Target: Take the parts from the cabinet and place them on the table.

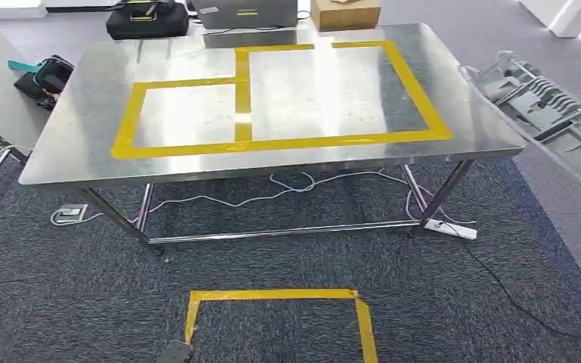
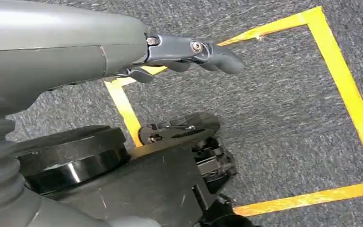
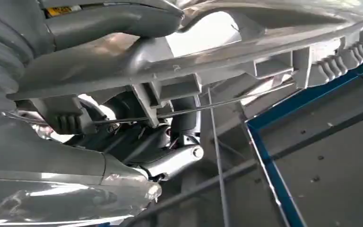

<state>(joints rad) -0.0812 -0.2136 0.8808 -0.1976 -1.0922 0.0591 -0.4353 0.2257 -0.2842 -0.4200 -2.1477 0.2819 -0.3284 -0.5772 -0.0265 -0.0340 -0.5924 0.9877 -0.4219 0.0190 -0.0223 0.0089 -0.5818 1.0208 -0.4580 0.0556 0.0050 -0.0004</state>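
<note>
**Grey part carried toward the taped tabletop**

The right robot hand (image 3: 137, 142) is clamped on a long grey ribbed part (image 3: 246, 61), its grey fingers wrapped round the part's underside in the right wrist view. In the head view the same part (image 1: 548, 106) juts in at the right edge, held tilted just beside the corner of the steel tabletop (image 1: 83, 136) and not yet over it. The left robot hand (image 2: 189, 54) hangs over the carpet with its fingers apart and nothing in them.

The yellow tape rectangles (image 1: 272, 140) on the tabletop look like the placing zones; both are bare, so the task seems early. The risk, as judged from here, is the part's length: swung in low, its end could strike the tabletop edge and twist in the grip.

The right wrist view shows the grip itself and a blue-framed cabinet (image 3: 274, 175) beyond. The left wrist view adds the yellow floor marking (image 2: 345, 90) under the robot.
</note>
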